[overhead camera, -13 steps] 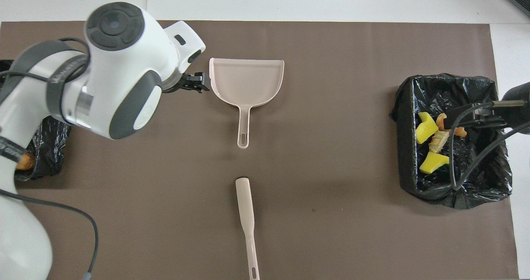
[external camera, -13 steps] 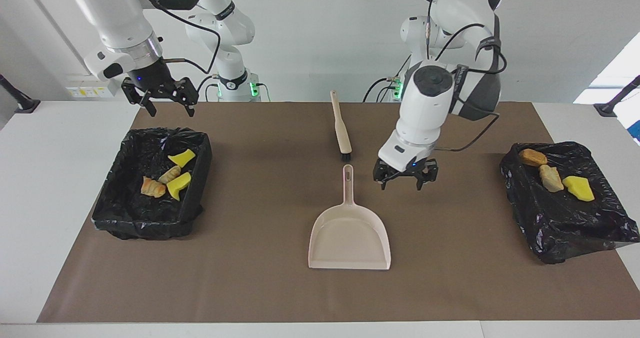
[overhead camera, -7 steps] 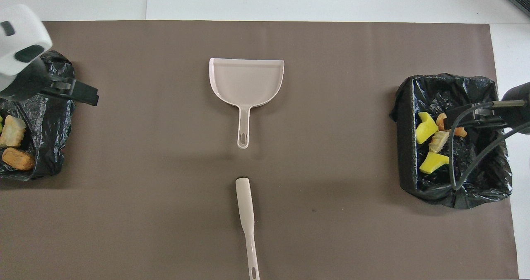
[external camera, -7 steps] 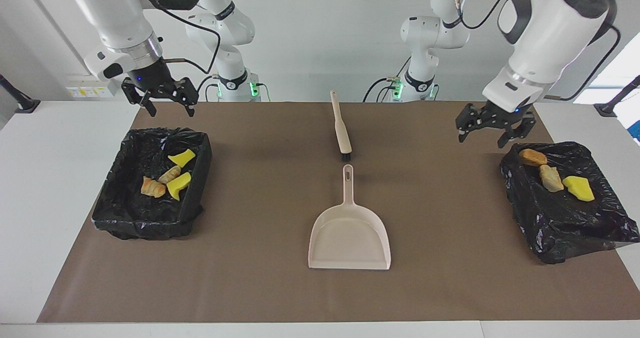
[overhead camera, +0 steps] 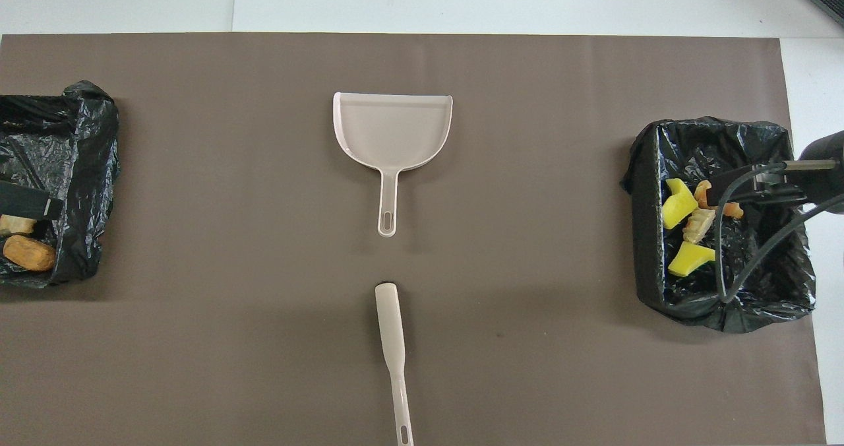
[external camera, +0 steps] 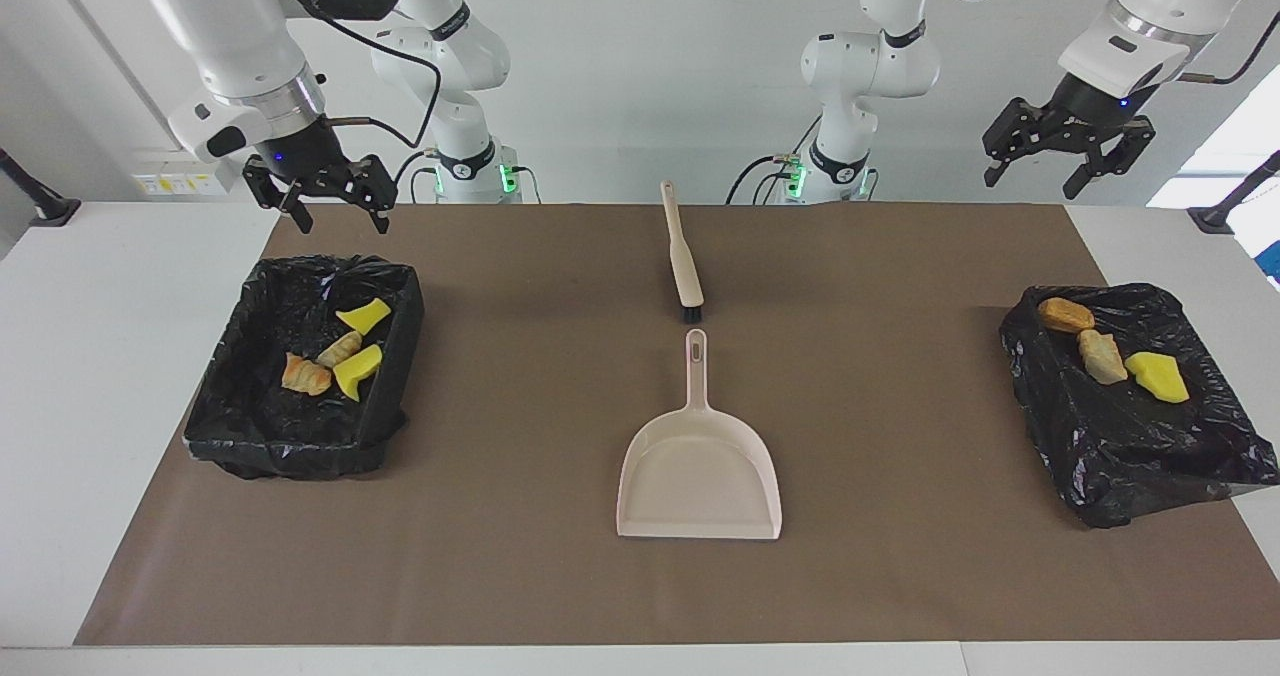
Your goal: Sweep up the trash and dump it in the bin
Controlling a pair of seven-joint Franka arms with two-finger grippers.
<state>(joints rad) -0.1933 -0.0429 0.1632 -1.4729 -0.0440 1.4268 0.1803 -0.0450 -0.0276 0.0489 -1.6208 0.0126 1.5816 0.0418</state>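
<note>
Facing view: trash sits binned; left hand and right hand hang open, empty; nothing left to sweep.

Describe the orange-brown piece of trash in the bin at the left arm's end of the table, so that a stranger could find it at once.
Find the black-lined bin at the left arm's end of the brown mat. Three pieces lie in a row in it. The orange-brown piece is the one nearest to the robots, darker than the pale tan piece beside it and unlike the bright yellow chunk at the row's other end.
</note>
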